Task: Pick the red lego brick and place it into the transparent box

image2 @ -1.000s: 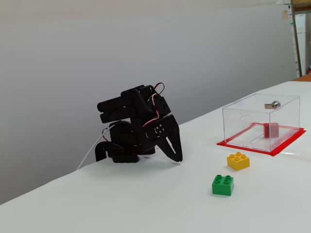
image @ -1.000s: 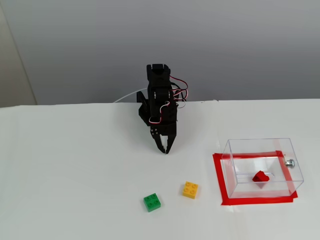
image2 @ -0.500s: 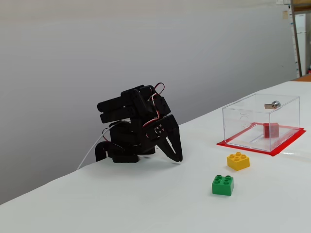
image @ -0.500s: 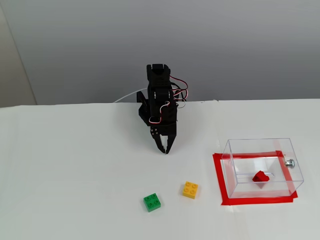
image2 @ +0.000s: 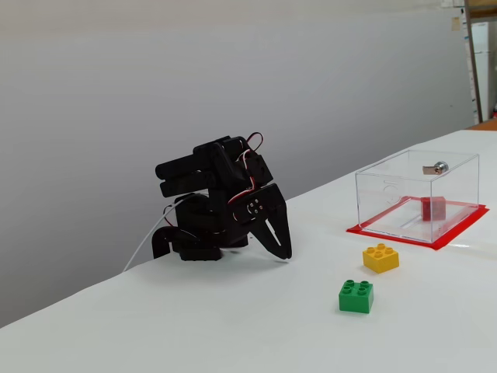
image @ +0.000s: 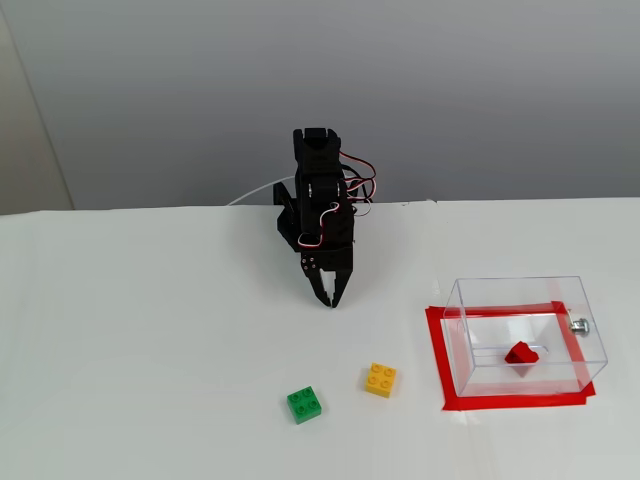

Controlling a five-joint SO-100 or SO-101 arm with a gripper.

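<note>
The red lego brick (image: 521, 352) (image2: 432, 208) lies inside the transparent box (image: 524, 336) (image2: 415, 194), on its floor. The box stands on the right of the table in both fixed views, with a small silver knob (image: 579, 325) on one wall. My gripper (image: 332, 301) (image2: 286, 255) is folded down near the arm's base, tips at the table surface, well left of the box. Its fingers are shut and hold nothing.
A yellow brick (image: 380, 379) (image2: 380, 257) and a green brick (image: 304, 404) (image2: 356, 295) lie on the white table in front of the gripper. A red tape outline (image: 436, 355) frames the box. The grey wall stands close behind the arm.
</note>
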